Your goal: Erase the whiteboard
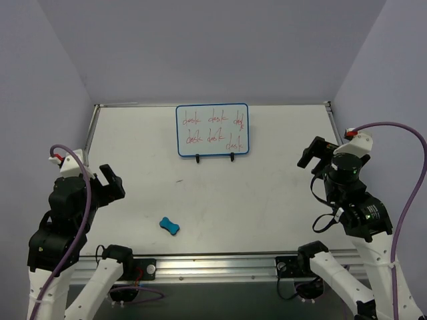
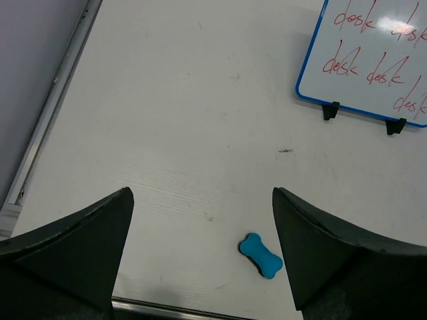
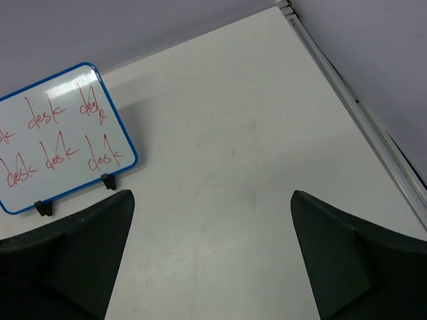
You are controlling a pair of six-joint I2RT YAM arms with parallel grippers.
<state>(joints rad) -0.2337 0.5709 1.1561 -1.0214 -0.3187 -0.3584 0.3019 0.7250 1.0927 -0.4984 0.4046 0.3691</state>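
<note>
Left gripper (image 2: 201,193): jaws spread wide, nothing in them. It hangs over the lower-left of the top view. Its wrist cam looks down past both fingers at the eraser (image 2: 261,255), low centre-right in that frame, just inside the right finger. Reads as a pre-grasp pose: wide open so it can drop over the eraser.

Right gripper (image 3: 213,195): also released and empty. It sits mid-right in the top view, well apart from everything, with the board at the left edge of its wrist cam. Probably kept clear so the left arm takes the pick. It could brace the board, but that's a guess.

The eraser is blue and bone-shaped, flat on the table (image 1: 280,200), lower centre of the top view and nearer the left arm. It lies diagonally, so the wrist likely needs some yaw to pinch across the narrow waist.

Whiteboard (image 1: 212,130): top centre of the top view, at the table's far side, standing on two black feet (image 1: 197,158) with its face toward the arms. Can't tell how much it leans. Two rows of red "desk", nothing wiped. It is well apart from the eraser and both grippers.

Judgement: task is at the start, eraser not yet picked up. Risk: a light board on small feet may slide or tip under wiping pressure.
</note>
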